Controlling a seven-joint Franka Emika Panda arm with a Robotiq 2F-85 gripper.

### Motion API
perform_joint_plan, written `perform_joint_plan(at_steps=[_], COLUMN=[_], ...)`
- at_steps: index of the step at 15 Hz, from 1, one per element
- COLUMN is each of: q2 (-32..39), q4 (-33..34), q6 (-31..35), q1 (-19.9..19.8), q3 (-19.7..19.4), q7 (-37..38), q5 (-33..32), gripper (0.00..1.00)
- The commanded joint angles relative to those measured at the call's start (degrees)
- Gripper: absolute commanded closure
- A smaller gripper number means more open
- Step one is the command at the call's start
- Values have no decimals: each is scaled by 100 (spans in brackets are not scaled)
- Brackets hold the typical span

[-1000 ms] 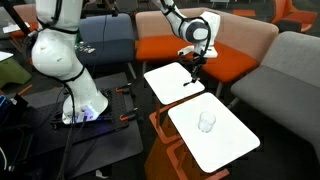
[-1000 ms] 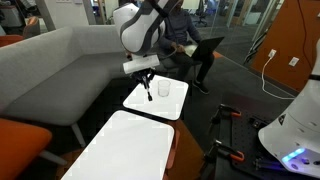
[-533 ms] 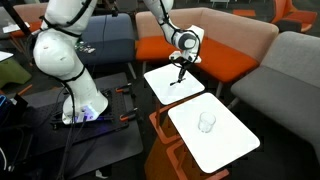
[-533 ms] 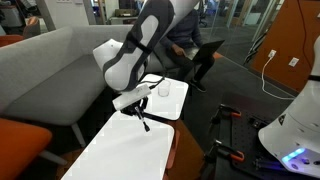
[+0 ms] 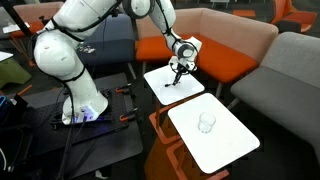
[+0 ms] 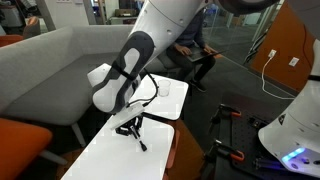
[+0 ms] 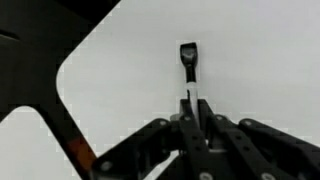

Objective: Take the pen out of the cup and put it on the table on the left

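Note:
My gripper (image 5: 177, 72) is shut on the thin dark pen (image 5: 170, 83). It holds the pen slanted just above the white table (image 5: 155, 76); I cannot tell whether the tip touches. In an exterior view the gripper (image 6: 128, 126) holds the pen (image 6: 138, 141) over the near table (image 6: 105, 155). In the wrist view the pen (image 7: 188, 58) sticks out past the jaws (image 7: 196, 112) over the white table top (image 7: 120, 70). The clear cup (image 5: 206, 122) stands empty on the other white top (image 5: 235, 140). The cup also shows in the other exterior view.
The cup's white top has an orange frame (image 5: 160, 128) below it. Orange and grey sofas (image 5: 240, 50) stand close behind both tables. The robot's white base (image 5: 75, 90) and cables lie on a dark table. A grey sofa (image 6: 60, 60) borders the tables.
My gripper has carried the pen farther from the cup and lowered it close to the white table.

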State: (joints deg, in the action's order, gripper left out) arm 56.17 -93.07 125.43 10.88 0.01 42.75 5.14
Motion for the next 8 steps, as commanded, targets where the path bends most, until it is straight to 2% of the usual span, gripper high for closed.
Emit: perform_joint_plan(at_steps=[1, 5, 8], q2=[220, -160, -804], q4=[552, 386, -61], q6=[-510, -405, -17], q1=[-168, -364, -260], q3=[96, 225, -18], q7=[-459, -1201, -1473], q5=[435, 847, 639], gripper=[62, 33, 11])
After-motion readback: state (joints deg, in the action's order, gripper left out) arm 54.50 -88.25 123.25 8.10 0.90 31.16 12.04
